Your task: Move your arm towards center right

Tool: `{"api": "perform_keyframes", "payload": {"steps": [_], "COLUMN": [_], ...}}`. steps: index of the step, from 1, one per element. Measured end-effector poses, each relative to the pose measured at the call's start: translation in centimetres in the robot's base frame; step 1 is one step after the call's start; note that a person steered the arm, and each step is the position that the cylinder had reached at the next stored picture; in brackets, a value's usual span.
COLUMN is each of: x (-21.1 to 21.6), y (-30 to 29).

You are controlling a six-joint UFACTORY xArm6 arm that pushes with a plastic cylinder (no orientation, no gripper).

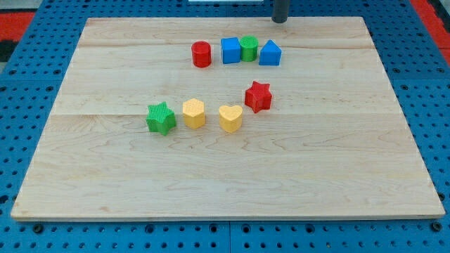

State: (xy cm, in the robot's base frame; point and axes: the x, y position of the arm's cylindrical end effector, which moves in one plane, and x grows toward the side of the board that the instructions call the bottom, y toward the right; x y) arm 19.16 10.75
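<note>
My tip (pixel 280 20) shows at the view's top edge, just above the wooden board's (pixel 337 161) far rim. It is apart from all blocks, above and slightly right of the blue pentagon-like block (pixel 270 53). A row near the top holds a red cylinder (pixel 202 54), a blue cube (pixel 230 50), a green cylinder (pixel 248 48) and that blue block. Lower, a curved line holds a green star (pixel 161 117), a yellow hexagon (pixel 194 112), a yellow heart (pixel 230 118) and a red star (pixel 258 96).
The board lies on a blue perforated table (pixel 28 98). A red patch (pixel 14 24) shows at the top left corner and another at the top right.
</note>
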Motion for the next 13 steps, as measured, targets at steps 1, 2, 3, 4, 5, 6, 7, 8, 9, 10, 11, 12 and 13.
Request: {"api": "perform_keyframes", "payload": {"steps": [1, 2, 3, 4, 5, 6, 7, 8, 9, 10, 11, 12, 13], "x": [0.0, 0.0, 0.0, 0.0, 0.5, 0.5, 0.5, 1.0, 6.4, 11.2, 12.8, 13.0, 14.1], "y": [0.3, 0.5, 0.5, 0.5, 1.1, 1.1, 1.1, 1.7, 1.8, 4.9, 14.5, 23.8, 21.7]}}
